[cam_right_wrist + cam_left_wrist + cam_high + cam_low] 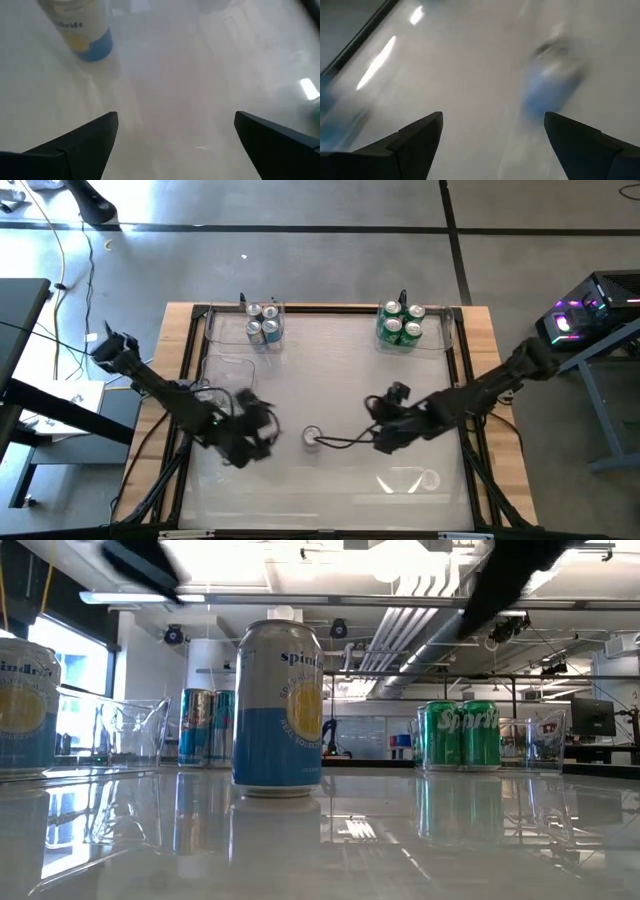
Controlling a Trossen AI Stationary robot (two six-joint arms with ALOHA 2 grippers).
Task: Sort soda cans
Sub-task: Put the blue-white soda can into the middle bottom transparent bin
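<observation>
While a lone blue-and-white can [312, 438] stood mid-table [340, 380], the left end effector [262, 434] and right end effector [383, 442] flanked it, both spread and empty.

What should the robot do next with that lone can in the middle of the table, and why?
Probably ease the left gripper toward the lone white-and-blue can until its open jaws straddle it. That can stands upright and unheld between both grippers, while the blue cans and green cans already sit grouped at the far edge. The right gripper is also open beside it.

"Sprite" on green cans [462, 735]
</observation>
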